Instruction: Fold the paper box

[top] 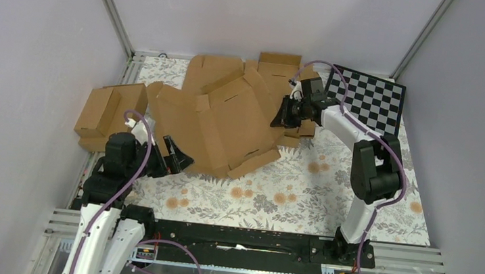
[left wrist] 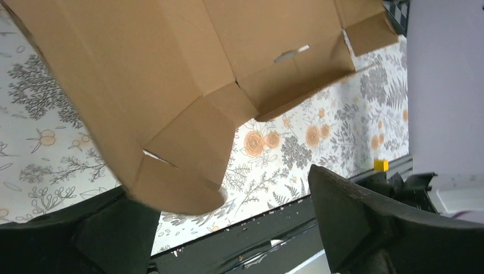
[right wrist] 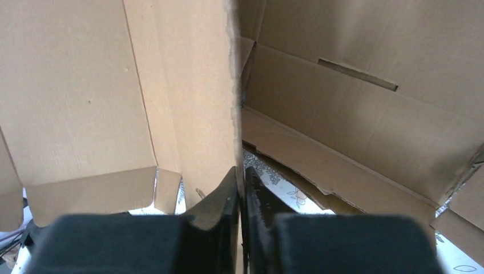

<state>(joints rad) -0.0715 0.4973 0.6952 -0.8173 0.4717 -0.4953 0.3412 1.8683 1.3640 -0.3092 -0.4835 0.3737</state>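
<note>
The flowered surface (top: 328, 200) takes up most of what I can see, and the paper box (top: 227, 125) lies across the middle of it, toward the left and far side. It is still more a sheet than a box. A few panels are tipped up along their creases and one long flap near the front edge is raised, but no wall is locked and the slots are empty. I would call the folding barely under way. The side walls still have to be stood up, the tabs tucked in and the lid brought over.

Behind it lies a flat cardboard blank (top: 214, 71). The two joined ready-made boxes (top: 103, 112) sit off to the left, and a checkerboard (top: 366, 99) leans at the far right.

The right hand (top: 281, 119) is at the box's far right edge. Its wrist view shows the fingertips (right wrist: 228, 185) pinched narrow on the thin edge of an upright panel. The left hand (top: 179, 160) hangs by the near left corner, spread wide and holding nothing, with a rounded flap just above one finger.
</note>
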